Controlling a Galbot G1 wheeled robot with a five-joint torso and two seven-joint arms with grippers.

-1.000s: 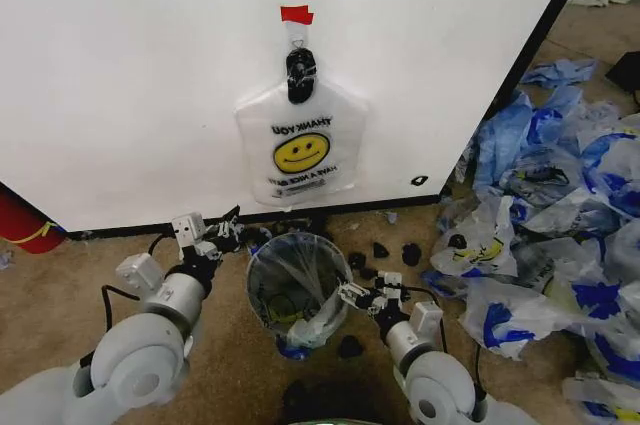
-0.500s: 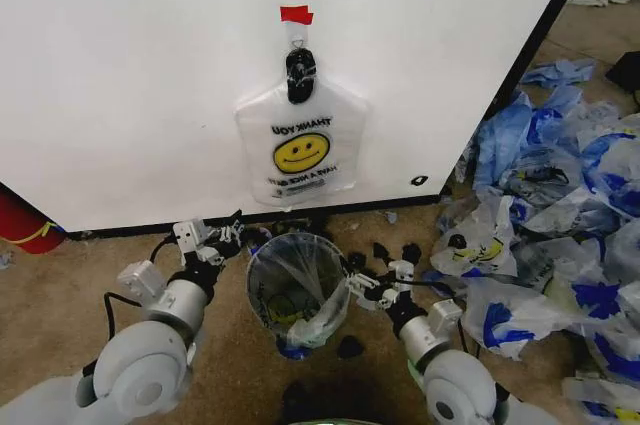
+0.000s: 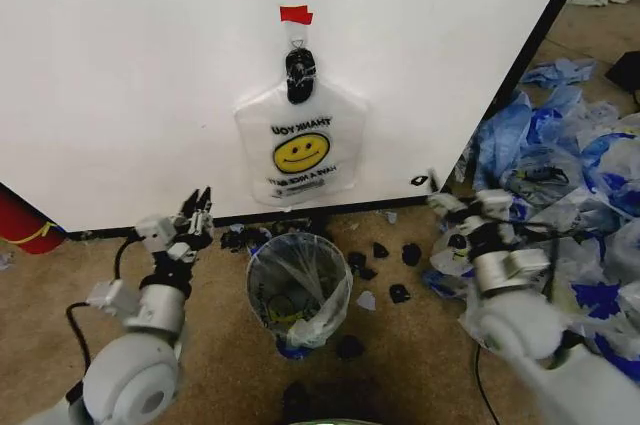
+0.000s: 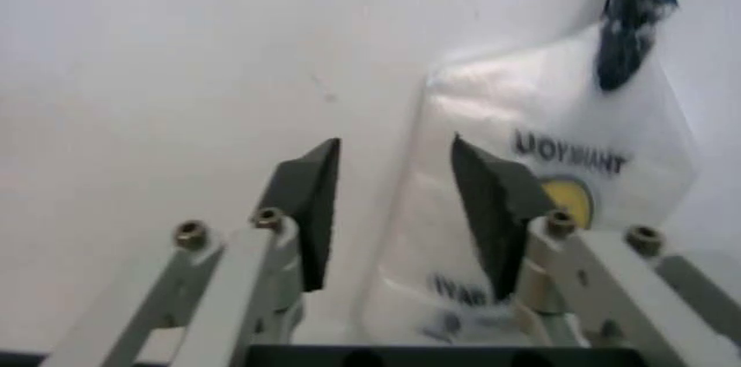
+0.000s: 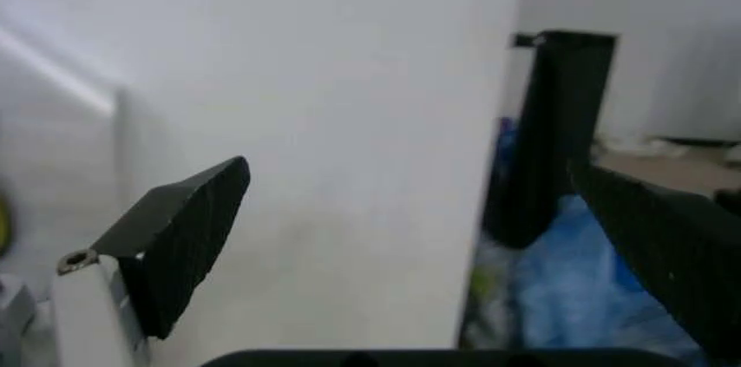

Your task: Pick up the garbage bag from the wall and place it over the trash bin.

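The smiley-face garbage bag (image 3: 301, 150) is hanging flat on the white wall (image 3: 140, 65) from a hook under a strip of red tape (image 3: 296, 14). At six o'clock from it, the grey wire-mesh trash bin (image 3: 298, 290) is standing on the floor, already lined with clear plastic. At the bin's ten o'clock, the left gripper (image 3: 199, 207) is pointing at the wall, fingers (image 4: 309, 211) parted and holding nothing. At the bin's two o'clock, the right gripper (image 3: 447, 205) is gaping wide, empty, beside heaped blue-and-white bags (image 3: 560, 205).
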